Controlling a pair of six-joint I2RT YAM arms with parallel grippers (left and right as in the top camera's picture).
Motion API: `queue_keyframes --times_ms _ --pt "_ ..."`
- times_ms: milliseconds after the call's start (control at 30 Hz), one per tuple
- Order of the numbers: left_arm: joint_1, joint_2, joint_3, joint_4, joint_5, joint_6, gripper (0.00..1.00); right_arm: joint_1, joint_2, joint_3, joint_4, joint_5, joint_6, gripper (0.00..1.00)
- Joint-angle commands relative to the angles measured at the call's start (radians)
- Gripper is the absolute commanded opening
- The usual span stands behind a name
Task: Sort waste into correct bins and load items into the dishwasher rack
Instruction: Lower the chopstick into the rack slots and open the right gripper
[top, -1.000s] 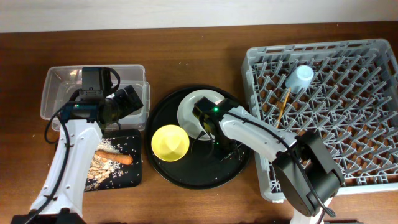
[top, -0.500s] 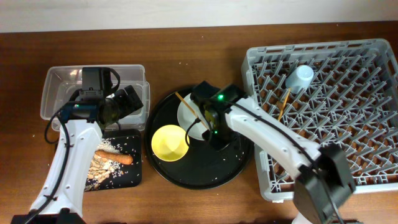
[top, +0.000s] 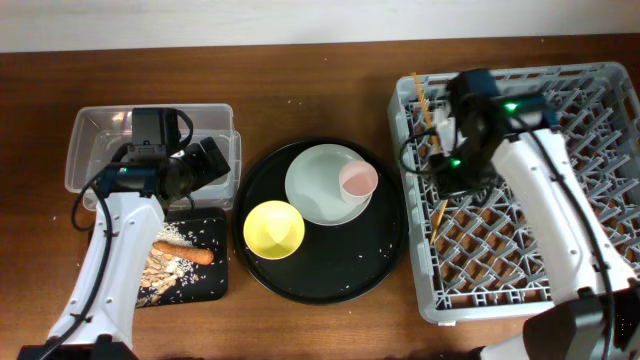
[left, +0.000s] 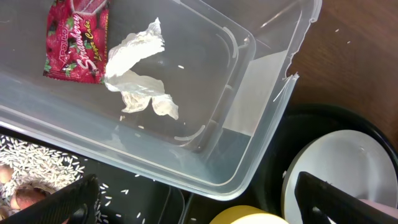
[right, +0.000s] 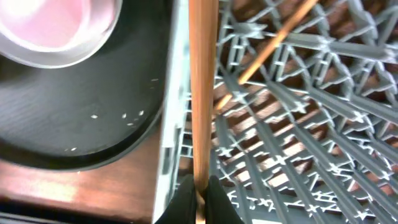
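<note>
- Jaws of the right arm (top: 545, 200): closed on a wooden chopstick (right: 203, 93), gripped near one end. It hangs over the left rim of the grey rack (top: 560, 230), toward the table's far edge.
- Second chopstick (right: 273, 46): lying slantwise among the rack's pegs, just beside the held one.
- Rack: fills the right end of the table (top: 300, 90).
- Jaws of the left arm (top: 115, 250): spread wide and empty, above the near right corner of the clear tub (top: 90, 165).
- Clear tub: far-left part of the table. It holds a red wrapper (left: 76, 38) with crumpled white paper (left: 137, 68) touching it.
- Small black tray (top: 215, 280): toward the left near corner, just beside the tub. It holds beige scraps (top: 160, 270), scattered rice grains and an orange-brown stick (top: 185, 252).
- Round black tray (top: 330, 270): middle of the table, between tub and rack.
- On the round tray: a white plate (top: 315, 190) with a pink cup (top: 357, 181) on its right edge, and a yellow bowl (top: 273, 229) touching the plate's near-left rim.
</note>
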Motion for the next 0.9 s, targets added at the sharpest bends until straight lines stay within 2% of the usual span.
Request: queue_keyframes --times_ms 0,267,300,333,433,500,600,667,867 --pt "0.002 -0.025 0.002 -0.001 0.007 0.013 0.99 -0.042 0.035 0.013 0.005 0.004 -0.008 0.04" --pt "0.002 -0.025 0.002 -0.001 0.007 0.013 0.99 -0.041 0.106 -0.074 0.084 -0.038 -0.008 0.05" --pt "0.002 -0.025 0.002 -0.001 0.007 0.013 0.99 -0.041 0.106 -0.074 0.084 -0.038 -0.008 0.09" --pt "0.002 -0.025 0.002 -0.001 0.007 0.013 0.99 -0.041 0.106 -0.074 0.084 -0.038 -0.008 0.27" --pt "0.002 -0.025 0.002 -0.001 0.007 0.013 0.99 -0.041 0.106 -0.074 0.084 -0.054 -0.008 0.54" --pt "0.002 -0.025 0.002 -0.001 0.007 0.013 0.99 -0.041 0.106 -0.074 0.084 -0.053 -0.008 0.59" --pt "0.002 -0.025 0.002 -0.001 0.007 0.013 0.99 -0.041 0.106 -0.074 0.084 -0.053 -0.008 0.61" --pt "0.002 -0.025 0.002 -0.001 0.007 0.013 0.99 -0.041 0.106 -0.074 0.083 -0.053 -0.007 0.70" --pt "0.002 -0.025 0.002 0.004 0.007 0.012 0.99 -0.049 0.106 -0.074 0.087 -0.060 0.000 0.72"
